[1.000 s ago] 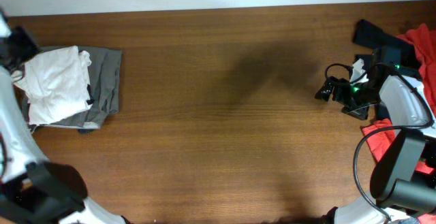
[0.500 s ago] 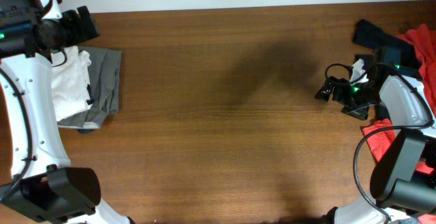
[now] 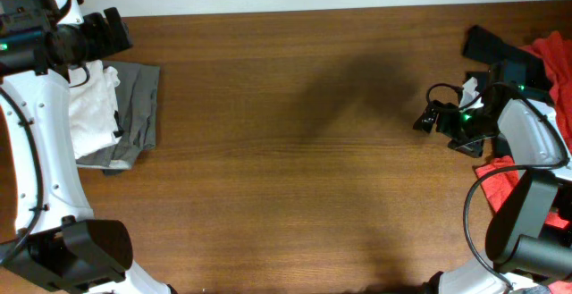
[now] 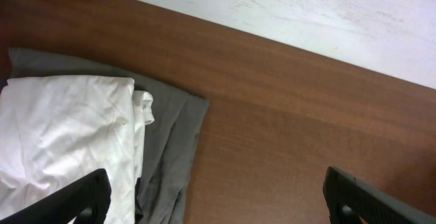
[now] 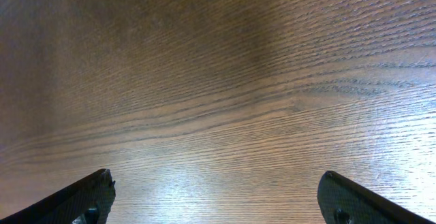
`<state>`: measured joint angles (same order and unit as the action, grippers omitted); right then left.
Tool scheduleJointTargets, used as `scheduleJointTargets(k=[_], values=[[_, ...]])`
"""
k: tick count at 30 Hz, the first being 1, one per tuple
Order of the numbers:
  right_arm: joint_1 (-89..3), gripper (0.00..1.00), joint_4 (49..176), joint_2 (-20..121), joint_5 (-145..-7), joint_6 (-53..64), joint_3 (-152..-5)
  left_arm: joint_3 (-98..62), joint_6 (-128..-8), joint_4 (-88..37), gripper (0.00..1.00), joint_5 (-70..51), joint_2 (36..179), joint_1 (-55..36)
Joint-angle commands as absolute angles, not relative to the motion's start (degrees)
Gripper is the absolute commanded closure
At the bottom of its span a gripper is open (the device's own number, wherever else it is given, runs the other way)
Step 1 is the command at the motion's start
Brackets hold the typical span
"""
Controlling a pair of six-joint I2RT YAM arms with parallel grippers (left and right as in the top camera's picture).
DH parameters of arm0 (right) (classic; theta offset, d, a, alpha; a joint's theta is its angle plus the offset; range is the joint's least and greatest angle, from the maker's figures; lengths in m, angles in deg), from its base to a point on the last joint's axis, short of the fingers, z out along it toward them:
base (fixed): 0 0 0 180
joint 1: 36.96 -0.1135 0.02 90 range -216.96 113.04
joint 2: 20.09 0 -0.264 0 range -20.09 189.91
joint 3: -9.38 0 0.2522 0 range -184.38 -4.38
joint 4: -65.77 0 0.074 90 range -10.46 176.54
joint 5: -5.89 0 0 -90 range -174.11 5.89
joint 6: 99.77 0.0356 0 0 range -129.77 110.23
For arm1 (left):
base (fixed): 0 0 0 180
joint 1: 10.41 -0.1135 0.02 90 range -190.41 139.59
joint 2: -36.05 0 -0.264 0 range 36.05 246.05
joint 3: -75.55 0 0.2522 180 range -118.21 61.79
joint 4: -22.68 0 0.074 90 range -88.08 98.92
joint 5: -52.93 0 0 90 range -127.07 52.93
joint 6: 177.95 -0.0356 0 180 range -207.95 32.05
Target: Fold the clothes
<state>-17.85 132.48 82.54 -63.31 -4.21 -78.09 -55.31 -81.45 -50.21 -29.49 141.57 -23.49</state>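
White T-shirt (image 3: 94,115) lies folded on grey trousers (image 3: 141,106) at the table's left edge, long axis running away from you. Left gripper (image 4: 218,205) hovers beside its far end, jaws wide, empty. Right gripper (image 5: 218,200), equally wide, is well apart.

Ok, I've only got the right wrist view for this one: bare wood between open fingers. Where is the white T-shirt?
Observer: The white T-shirt lies folded up at the left end of the table, on top of grey trousers.
Operator: Is the left gripper holding it?
Observer: No. The left gripper is open and empty, hovering above the pile's edge.
Operator: Anything on my side?
Observer: Red garments are heaped at the table's right edge, apart from the right gripper.
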Motion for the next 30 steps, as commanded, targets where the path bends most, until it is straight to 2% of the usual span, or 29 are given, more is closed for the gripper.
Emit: scheduleJointTargets(k=[1,9,20,30], values=[[-18.59,0.01,132.66,76.96,-63.86,-4.36,-78.86,-55.04,-81.54,-50.15,0.01,-28.92,142.03,-23.29],[-24.58,0.01,132.64,53.12,-63.83,-4.36,-78.86,-55.04,-81.54,-50.15,0.01,-28.92,142.03,-23.31],[-40.87,0.01,132.33,17.53,-67.13,-6.13,-78.77,-55.04,-81.54,-50.17,0.01,-28.92,142.03,-23.31],[-42.90,0.01,132.66,-13.39,-70.59,-8.03,-67.99,-55.04,-81.54,-50.17,0.01,-28.92,142.03,-23.31]])
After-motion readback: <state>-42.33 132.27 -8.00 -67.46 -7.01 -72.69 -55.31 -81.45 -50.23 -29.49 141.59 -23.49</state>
